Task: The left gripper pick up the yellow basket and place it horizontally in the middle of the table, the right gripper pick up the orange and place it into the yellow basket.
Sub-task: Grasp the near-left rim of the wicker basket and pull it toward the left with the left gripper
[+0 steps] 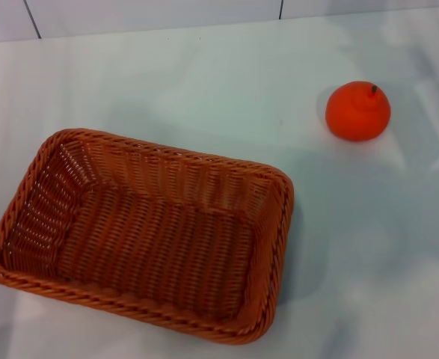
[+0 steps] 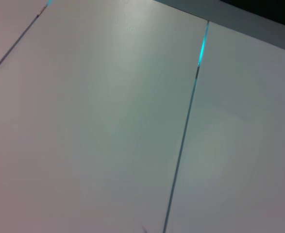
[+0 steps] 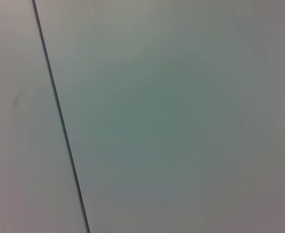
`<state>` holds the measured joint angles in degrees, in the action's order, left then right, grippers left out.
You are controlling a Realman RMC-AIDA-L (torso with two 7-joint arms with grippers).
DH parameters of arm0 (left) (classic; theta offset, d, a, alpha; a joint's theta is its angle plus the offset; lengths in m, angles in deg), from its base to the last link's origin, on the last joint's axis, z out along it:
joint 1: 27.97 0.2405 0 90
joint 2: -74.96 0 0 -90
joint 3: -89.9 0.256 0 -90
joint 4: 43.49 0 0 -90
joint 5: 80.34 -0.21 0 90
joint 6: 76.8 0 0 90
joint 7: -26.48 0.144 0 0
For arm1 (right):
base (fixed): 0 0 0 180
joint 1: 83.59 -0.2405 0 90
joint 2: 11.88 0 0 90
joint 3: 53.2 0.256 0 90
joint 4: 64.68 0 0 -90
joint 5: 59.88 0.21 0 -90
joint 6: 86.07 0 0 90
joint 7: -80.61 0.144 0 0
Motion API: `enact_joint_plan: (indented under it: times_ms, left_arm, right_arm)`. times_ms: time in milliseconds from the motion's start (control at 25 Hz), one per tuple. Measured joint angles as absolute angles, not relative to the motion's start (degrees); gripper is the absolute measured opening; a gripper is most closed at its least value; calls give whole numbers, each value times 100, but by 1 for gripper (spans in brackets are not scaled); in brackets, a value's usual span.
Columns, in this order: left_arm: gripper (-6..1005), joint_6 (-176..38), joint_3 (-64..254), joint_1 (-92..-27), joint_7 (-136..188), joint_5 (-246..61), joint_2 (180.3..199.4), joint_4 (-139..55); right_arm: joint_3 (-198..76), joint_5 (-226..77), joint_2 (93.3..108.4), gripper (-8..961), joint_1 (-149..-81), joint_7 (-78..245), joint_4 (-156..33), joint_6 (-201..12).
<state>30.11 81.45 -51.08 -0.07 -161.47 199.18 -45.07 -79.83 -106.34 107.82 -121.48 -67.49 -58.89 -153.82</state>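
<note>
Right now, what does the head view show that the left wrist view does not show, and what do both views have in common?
Only the head view shows the yellow basket, lying empty on the table's left part, and the orange, standing apart from it on the far right, stem up. Only the left wrist view shows a thin dark seam with a short cyan glint at its far end, running across plain white panels. Both views share white panels with dark seams, and neither shows a claw.

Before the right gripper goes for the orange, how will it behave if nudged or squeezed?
The orange is round and sits free on the glossy table, so a nudge would probably roll it. Its skin looks smooth, so it may slip from a shallow pinch. It is small, likely light.
</note>
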Motion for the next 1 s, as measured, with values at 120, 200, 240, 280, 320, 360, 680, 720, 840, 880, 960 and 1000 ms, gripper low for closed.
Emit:
enact_joint_plan:
  times_ms: [120, 200, 240, 280, 320, 360, 680, 720, 840, 880, 960, 1000]
  left_arm:
    - [924, 2993, 8114, -5097, -8, -16122, 19916, -4507]
    - [923, 2967, 8055, -5089, -16, -16120, 19915, -4506]
    - [922, 2959, 8031, -5089, 2, -16118, 19915, -4502]
    - [921, 2956, 8024, -5093, 60, -16118, 19914, -4497]
    - [921, 2953, 8021, -5097, 133, -16117, 19914, -4493]
    - [920, 2948, 8019, -5102, 232, -16116, 19912, -4491]
    - [918, 2929, 8031, -5168, 369, -16131, 19905, -4484]
    - [917, 2913, 8059, -5182, 370, -16133, 19898, -4449]
    - [916, 2914, 8417, -5181, 354, -16167, 19886, -4158]
    - [916, 2936, 8516, -5177, 323, -16170, 19880, -4083]
    - [915, 3007, 8623, -5172, 113, -16170, 19864, -3947]
    - [915, 3033, 8636, -5173, -75, -16169, 19856, -3864]
  right_arm:
    - [-7983, -10638, 10782, 686, -12174, -6729, -5888, -15365]
    - [-7983, -10638, 10782, 686, -12182, -6729, -5888, -15359]
    - [-7983, -10638, 10782, 686, -12184, -6729, -5888, -15357]
    - [-7983, -10638, 10782, 686, -12189, -6729, -5888, -15353]
    - [-7983, -10638, 10782, 686, -12193, -6729, -5888, -15349]
    - [-7983, -10638, 10782, 687, -12195, -6729, -5888, -15343]
    - [-7983, -10608, 10782, 687, -12208, -6730, -5888, -15331]
    - [-7983, -10607, 10782, 687, -12209, -6730, -5888, -15330]
    - [-7983, -10606, 10782, 687, -12209, -6731, -5888, -15320]
    - [-7982, -10606, 10782, 687, -12209, -6731, -5888, -15314]
    - [-7983, -10604, 10782, 687, -12209, -6731, -5888, -15284]
    - [-7983, -10603, 10782, 687, -12209, -6731, -5888, -15278]
